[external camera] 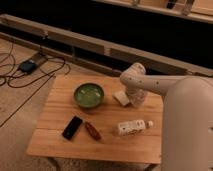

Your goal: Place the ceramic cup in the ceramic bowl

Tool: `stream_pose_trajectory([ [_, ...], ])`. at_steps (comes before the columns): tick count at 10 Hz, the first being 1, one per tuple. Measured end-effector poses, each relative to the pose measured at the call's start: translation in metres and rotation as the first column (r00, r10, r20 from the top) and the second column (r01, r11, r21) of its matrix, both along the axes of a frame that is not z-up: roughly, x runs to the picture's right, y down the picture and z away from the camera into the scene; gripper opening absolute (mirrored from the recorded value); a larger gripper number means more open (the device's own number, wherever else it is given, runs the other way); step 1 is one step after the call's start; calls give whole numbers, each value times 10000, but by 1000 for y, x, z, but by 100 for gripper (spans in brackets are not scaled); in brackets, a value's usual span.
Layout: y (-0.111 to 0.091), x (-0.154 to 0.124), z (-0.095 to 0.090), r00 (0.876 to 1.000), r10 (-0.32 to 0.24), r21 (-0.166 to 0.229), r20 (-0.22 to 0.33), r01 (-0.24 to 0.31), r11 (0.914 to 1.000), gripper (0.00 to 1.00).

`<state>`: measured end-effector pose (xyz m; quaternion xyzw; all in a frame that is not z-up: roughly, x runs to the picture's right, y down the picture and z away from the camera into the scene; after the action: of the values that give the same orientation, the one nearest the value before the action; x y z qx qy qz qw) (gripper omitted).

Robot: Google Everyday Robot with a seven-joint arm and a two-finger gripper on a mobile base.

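Observation:
The ceramic bowl (89,95), green and glossy, sits on the wooden table (57,107) left of centre. My gripper (136,100) hangs below the white arm (150,82), low over the table to the right of the bowl. It is next to a flat whitish block (121,97). The ceramic cup does not show clearly; the wrist and gripper cover the spot where it stands. The gripper is about one bowl's width to the right of the bowl.
A black phone (72,127) and a brown oblong object (92,131) lie near the front of the table. A white labelled bottle (134,127) lies on its side at the front right. Cables and a dark box (27,66) are on the floor at left.

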<state>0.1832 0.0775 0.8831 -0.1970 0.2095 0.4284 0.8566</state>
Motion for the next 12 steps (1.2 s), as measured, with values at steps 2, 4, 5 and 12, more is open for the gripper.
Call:
stream_pose_trajectory([
  [2,-14,-7,-8,9996,-261,238,78,259,9994,2],
  [4,-39,-22,-17,9953,-954,571,185,942,9939,0],
  [5,-52,-35,-20,9897,-1397,731,316,1371,9879,0],
  [12,-97,-179,-18,8792,-3795,1609,2881,3462,9242,0],
])
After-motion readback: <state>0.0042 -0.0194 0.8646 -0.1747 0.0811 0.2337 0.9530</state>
